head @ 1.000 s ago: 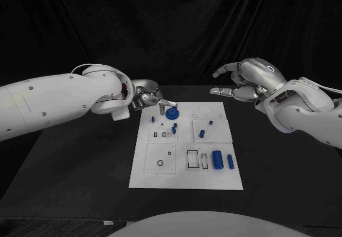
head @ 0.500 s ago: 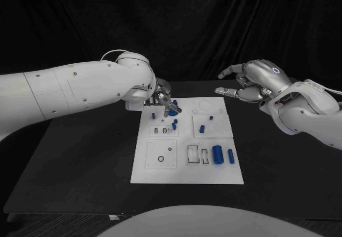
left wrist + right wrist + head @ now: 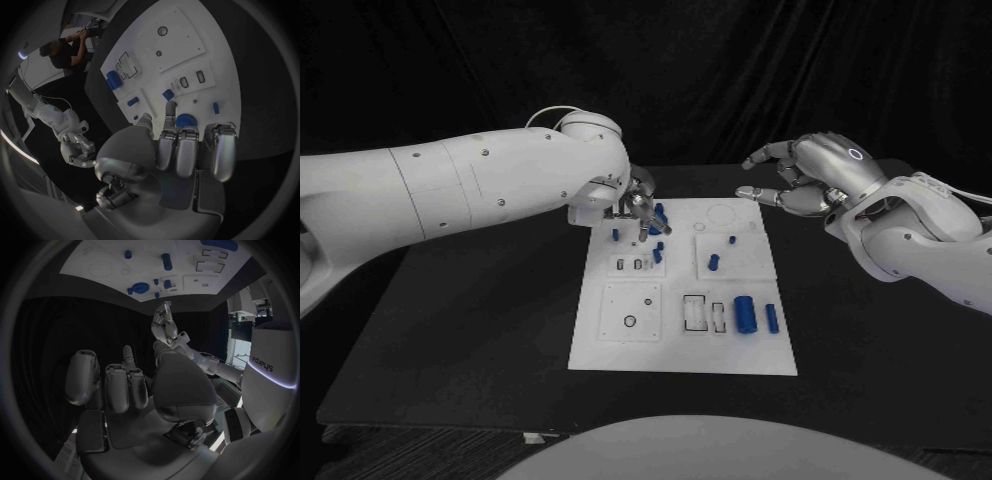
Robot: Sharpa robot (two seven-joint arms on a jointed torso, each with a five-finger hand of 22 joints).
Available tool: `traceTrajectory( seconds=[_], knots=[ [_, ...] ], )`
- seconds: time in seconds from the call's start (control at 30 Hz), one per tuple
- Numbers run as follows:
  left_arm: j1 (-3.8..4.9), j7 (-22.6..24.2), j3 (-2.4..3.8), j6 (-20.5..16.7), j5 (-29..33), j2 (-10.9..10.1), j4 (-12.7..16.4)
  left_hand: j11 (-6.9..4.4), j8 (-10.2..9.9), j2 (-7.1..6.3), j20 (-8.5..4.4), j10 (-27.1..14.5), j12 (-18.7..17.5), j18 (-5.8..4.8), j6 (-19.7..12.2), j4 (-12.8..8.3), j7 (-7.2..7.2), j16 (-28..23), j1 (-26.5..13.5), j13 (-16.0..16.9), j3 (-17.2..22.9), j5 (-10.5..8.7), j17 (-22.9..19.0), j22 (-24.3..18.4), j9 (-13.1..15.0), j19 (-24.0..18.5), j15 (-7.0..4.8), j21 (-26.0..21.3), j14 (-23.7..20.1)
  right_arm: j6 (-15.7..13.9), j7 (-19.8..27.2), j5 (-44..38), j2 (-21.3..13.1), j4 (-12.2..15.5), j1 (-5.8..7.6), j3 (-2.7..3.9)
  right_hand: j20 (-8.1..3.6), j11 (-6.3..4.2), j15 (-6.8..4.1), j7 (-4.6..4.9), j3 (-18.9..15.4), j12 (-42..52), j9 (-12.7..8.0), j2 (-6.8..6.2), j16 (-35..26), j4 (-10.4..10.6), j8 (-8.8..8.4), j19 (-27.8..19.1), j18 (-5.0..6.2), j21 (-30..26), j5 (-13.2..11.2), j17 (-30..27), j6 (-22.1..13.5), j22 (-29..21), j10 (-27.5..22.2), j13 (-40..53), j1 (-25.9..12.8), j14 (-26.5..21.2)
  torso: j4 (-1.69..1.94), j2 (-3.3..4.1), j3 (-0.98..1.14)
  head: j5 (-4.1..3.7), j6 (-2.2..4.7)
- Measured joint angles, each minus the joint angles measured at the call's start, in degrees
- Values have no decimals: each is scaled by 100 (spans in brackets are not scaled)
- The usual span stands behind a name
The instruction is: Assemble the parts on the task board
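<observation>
The white task board (image 3: 629,350) lies in the middle of the table. A round blue disc (image 3: 655,226) sits near its far left corner. My left hand (image 3: 632,203) hovers right over that corner, fingertips beside the disc (image 3: 185,120), and nothing is visibly pinched between thumb and fingers (image 3: 169,107). Small blue pegs (image 3: 714,262) stand around the board's middle. A thick blue cylinder (image 3: 744,313) and a slimmer one (image 3: 770,318) lie near its right edge. My right hand (image 3: 798,180) is raised off the board's far right corner, fingers apart and empty (image 3: 119,385).
Black rectangular slots (image 3: 691,312) and a small ring hole (image 3: 630,321) mark the board's near half. Bare black table (image 3: 459,330) surrounds the board on both sides. The large white left arm (image 3: 459,200) crosses above the table's left part.
My left arm has swung in and turned at the wrist, its hand staying by the blue disc. The camera has shifted a little. My right hand is almost unmoved.
</observation>
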Motion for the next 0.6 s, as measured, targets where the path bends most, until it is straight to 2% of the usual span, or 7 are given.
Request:
traceTrajectory(
  seconds=[0.17,0.6],
  knots=[
    [-121,-23,-1,0,-5,75,-133,0,0,-1,-18,0,0,1,0,0,0,0,-1,0,31,-35,0,0,76,-23,0,-23,0,1,-1,-3,6,-7,-11,0,0,0,0,0,8,0,0,0,0,-8,0,0,1,0,0,0,0,5,0,0,0,0,1,-4,0,2,0],
    [-319,-42,-1,0,-11,208,-338,1,0,-100,-18,0,0,1,53,-71,-53,0,21,-1,135,-69,-1,-1,294,-23,1,-23,0,-7,2,-10,47,-49,-26,1,0,0,0,0,7,0,1,0,0,-8,0,0,0,0,0,0,0,4,0,-1,0,0,-4,-15,-5,14,2]
  ],
)
